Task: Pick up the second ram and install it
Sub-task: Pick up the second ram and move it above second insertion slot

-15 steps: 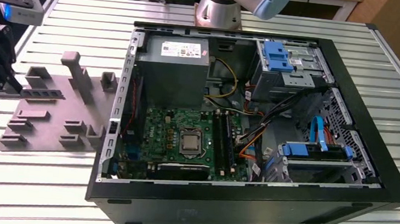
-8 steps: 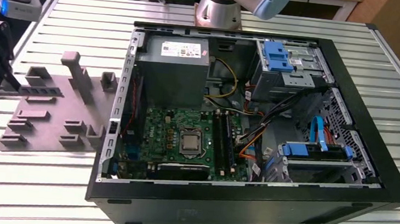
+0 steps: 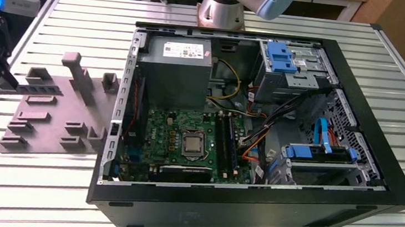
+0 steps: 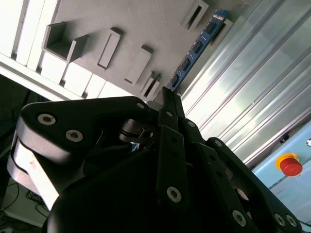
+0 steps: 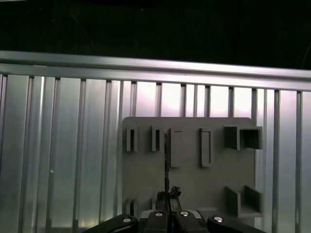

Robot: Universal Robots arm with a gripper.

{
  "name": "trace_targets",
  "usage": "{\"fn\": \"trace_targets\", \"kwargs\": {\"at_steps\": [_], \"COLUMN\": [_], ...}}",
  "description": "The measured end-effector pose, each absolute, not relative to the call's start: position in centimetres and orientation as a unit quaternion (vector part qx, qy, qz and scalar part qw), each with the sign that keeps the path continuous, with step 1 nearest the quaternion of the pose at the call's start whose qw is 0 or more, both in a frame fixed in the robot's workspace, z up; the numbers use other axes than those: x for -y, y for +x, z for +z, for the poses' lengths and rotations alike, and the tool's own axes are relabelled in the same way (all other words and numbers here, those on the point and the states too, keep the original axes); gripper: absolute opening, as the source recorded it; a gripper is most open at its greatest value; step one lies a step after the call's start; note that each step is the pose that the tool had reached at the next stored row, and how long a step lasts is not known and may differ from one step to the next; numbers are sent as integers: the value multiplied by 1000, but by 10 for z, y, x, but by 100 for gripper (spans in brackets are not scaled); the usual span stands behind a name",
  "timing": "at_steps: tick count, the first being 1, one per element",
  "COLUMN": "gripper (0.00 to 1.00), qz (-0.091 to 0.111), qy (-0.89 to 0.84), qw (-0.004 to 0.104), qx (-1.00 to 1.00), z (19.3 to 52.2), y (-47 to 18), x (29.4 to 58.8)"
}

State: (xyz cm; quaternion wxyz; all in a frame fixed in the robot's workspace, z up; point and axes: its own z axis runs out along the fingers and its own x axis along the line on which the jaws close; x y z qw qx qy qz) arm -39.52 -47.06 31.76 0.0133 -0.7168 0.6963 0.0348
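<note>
While over tray (image 5: 190, 190), ram (image 4: 194, 51) between fingers (image 4: 171, 108)

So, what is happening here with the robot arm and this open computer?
The arm's pincer is shut on one end of the second ram, holding it over the grey plastic tray at the exterior view's left. Whether the stick is clear of its holder, I cannot tell. The open computer case lies beside the tray on the slatted table; the green board inside it is not yet reached.
</note>
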Motion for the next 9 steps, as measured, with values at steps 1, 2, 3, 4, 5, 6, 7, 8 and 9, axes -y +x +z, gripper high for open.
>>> {"fn": "trace_targets", "kwargs": {"at_steps": [1, 2, 3, 4, 5, 6, 7, 8, 9], "gripper": [11, 11, 11, 11, 11, 11, 11, 11, 11], "qz": [35, 35, 35, 35, 35, 35, 35, 35, 35], "qy": [-717, -717, -717, -717, -717, -717, -717, -717, -717], "qw": [13, 13, 13, 13, 13, 13, 13, 13, 13], "qx": [-696, -696, -696, -696, -696, -696, -696, -696, -696], "z": [318, 319, 320, 321, 322, 323, 324, 325, 326], "y": [-395, -395, -395, -395, -395, -395, -395, -395, -395], "x": [471, 471, 471, 471, 471, 471, 471, 471, 471]}}
